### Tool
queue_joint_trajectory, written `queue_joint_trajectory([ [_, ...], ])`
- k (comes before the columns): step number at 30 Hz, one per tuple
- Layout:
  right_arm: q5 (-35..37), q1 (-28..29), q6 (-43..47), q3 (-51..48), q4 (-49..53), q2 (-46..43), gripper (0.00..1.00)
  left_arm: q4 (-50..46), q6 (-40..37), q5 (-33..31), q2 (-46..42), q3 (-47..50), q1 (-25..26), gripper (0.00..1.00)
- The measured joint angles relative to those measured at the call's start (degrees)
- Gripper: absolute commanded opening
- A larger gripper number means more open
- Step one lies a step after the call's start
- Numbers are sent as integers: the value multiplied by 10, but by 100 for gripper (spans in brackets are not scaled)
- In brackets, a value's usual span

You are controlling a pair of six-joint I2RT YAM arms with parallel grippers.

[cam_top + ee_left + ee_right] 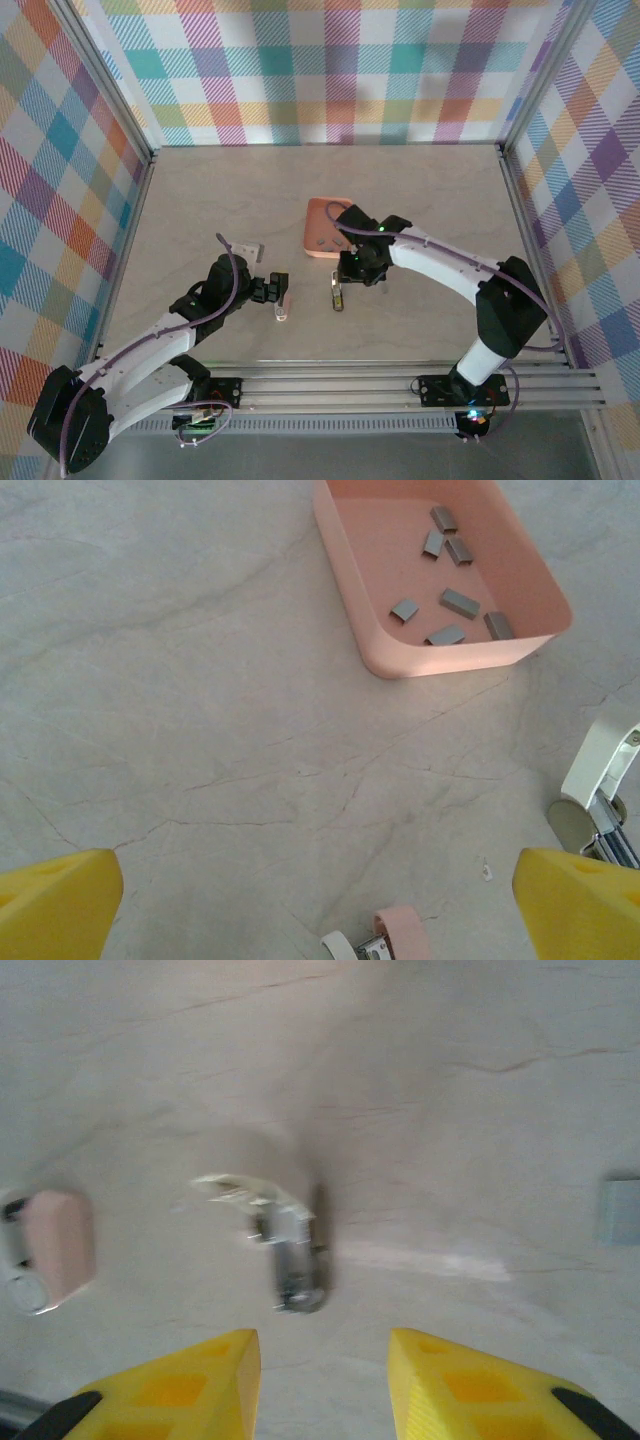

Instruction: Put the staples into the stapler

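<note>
Since the staples lie in the tray just beside the parted, empty right tool, that arm is nearer; the left tool gapes by the pink-and-white object.

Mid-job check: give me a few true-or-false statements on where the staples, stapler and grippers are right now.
1. The staples lie in the salmon tray. True.
2. The left gripper is shut on the stapler. False: its fingers stand wide apart, holding nothing.
3. The right gripper is open. True.
4. The stapler sits inside the tray. False: it lies on the table, close by the right gripper.
</note>
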State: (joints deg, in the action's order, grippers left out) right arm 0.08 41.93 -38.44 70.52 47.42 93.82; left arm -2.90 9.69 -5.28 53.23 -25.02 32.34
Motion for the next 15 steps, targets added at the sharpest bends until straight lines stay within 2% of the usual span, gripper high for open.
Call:
queue_joint_trajectory([
  [6, -10, -96, 62, -2, 30, 55, 35, 0, 4, 0, 13, -6, 0, 100],
  [15, -5, -122, 115, 3, 61, 120, 35, 0, 4, -4, 31, -12, 0, 100],
])
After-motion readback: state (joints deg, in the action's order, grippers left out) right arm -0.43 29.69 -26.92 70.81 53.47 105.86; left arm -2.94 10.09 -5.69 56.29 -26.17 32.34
